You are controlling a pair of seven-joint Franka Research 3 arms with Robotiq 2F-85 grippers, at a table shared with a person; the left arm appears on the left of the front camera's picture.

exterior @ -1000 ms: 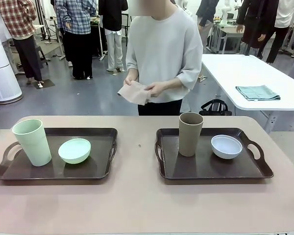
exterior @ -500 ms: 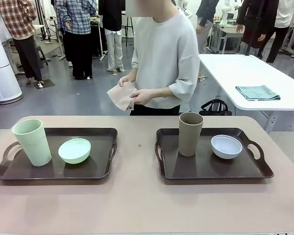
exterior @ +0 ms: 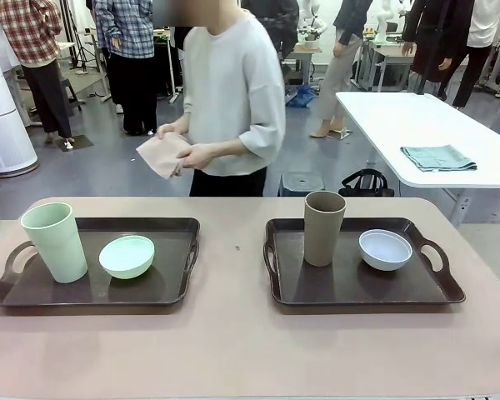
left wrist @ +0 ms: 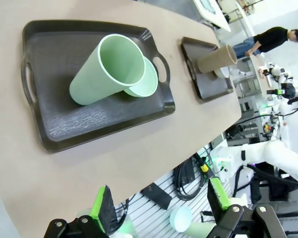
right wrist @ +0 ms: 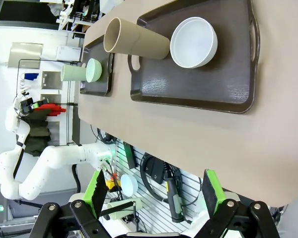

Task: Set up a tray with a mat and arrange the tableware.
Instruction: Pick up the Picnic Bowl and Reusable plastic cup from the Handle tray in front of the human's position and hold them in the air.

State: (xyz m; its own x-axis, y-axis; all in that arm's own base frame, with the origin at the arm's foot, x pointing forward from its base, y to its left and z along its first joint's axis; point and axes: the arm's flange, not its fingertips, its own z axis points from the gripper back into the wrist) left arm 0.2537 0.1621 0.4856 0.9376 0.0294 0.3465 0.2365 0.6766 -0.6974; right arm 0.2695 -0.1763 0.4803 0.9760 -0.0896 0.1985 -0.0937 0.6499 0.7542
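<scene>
Two dark brown trays lie on the beige table. The left tray (exterior: 92, 305) carries a mint green tumbler (exterior: 55, 242) and a mint green bowl (exterior: 127, 256). On the right tray (exterior: 358, 296) stand a tan-brown tumbler (exterior: 323, 227) and a white bowl (exterior: 385, 249). Behind the table's far edge, a person holds a folded beige mat (exterior: 161, 154) in both hands. My left gripper (left wrist: 161, 203) hangs open off the table's near edge, back from the mint tumbler (left wrist: 107, 69). My right gripper (right wrist: 151, 191) is also open, back from the tan tumbler (right wrist: 136, 42) and white bowl (right wrist: 193, 42).
A strip of bare tabletop (exterior: 233, 275) separates the trays. At the back right is a white table with a folded teal cloth (exterior: 437, 157). A white cylinder (exterior: 4, 125) stands at the far left, with several people behind.
The person has stepped toward picture left along the far side, carrying the folded mat. Trays, tumblers and bowls have not moved.
</scene>
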